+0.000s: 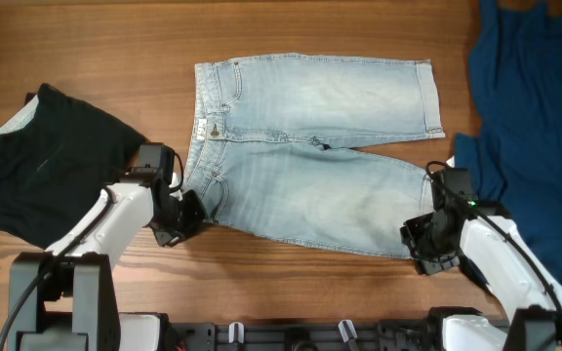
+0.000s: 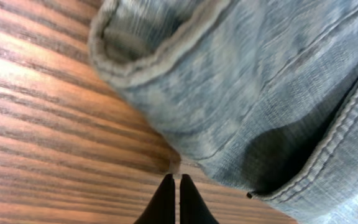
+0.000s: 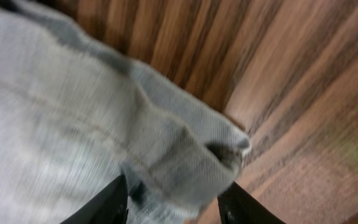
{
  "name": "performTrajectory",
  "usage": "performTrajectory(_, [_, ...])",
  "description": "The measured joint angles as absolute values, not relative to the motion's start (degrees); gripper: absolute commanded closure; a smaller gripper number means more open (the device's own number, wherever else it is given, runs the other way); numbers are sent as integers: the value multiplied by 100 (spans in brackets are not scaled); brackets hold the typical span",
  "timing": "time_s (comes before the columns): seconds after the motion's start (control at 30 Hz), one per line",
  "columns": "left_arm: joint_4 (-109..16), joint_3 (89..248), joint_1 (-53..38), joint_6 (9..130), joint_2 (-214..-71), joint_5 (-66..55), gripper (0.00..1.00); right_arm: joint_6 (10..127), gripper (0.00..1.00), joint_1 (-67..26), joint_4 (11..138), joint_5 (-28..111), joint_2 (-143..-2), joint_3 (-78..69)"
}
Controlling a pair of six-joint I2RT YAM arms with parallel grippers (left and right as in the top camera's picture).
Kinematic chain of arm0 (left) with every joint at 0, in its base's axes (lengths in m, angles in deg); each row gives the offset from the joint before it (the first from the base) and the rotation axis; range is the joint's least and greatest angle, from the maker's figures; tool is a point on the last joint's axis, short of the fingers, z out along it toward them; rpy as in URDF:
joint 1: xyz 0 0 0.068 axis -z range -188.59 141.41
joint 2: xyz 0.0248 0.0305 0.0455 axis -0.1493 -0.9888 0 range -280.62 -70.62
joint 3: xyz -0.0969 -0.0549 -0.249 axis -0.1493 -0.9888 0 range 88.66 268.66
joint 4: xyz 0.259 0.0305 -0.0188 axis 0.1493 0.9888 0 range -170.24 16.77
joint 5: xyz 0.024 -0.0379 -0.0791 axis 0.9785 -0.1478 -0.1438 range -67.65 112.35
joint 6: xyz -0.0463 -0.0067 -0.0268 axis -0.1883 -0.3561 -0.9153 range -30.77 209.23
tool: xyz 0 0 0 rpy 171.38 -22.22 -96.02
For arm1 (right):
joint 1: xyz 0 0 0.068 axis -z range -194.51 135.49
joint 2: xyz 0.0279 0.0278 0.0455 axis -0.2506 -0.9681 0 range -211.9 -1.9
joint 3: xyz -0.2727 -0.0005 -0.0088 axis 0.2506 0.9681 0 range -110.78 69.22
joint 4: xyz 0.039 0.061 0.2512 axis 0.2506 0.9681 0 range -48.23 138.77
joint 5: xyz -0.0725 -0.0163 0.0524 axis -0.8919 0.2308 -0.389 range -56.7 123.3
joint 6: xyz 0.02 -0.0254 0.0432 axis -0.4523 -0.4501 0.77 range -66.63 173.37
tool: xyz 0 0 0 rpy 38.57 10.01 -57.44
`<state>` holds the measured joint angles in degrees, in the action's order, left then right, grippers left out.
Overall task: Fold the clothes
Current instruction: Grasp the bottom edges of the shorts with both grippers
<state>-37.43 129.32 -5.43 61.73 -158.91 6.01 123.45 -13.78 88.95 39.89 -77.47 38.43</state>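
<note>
Overhead, a black garment (image 1: 52, 161) is seen at left. The left gripper (image 1: 188, 216) is closed, with nothing seen between its fingertips, at the waistband corner of the denim shorts (image 1: 310, 156), which are spread flat on the table (image 1: 115, 39). The right gripper (image 1: 422, 244) is held partly open around a hem corner. A dark blue cloth (image 1: 535, 117) is seen at right.

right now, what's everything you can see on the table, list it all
shorts: one, pale blue denim, spread flat mid-table, waistband to the left
black garment: one, black with a pale inner patch, bunched at the left side
blue cloth: one, dark blue, at the right side, running off the edge of view
table: one, brown wood, under everything
left gripper: one, black fingers, shut, at the near corner of the waistband
right gripper: one, black fingers, open, either side of the near leg's hem corner
</note>
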Motion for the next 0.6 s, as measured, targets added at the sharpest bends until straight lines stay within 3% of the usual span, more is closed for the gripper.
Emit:
performTrajectory(0.27, [-4221,12965,-543,6153,-15852,509,33,12343,57,-1376,8879,3987,-8060,3701])
performTrajectory(0.4, [-4702,12963,-543,6177,-15854,531,43,12341,57,-1378,8855,3998,-8165,3638])
performTrajectory(0.6, [-3950,13065,-543,6192,-15732,623,38,12339,57,-1378,8840,4013,-8185,3627])
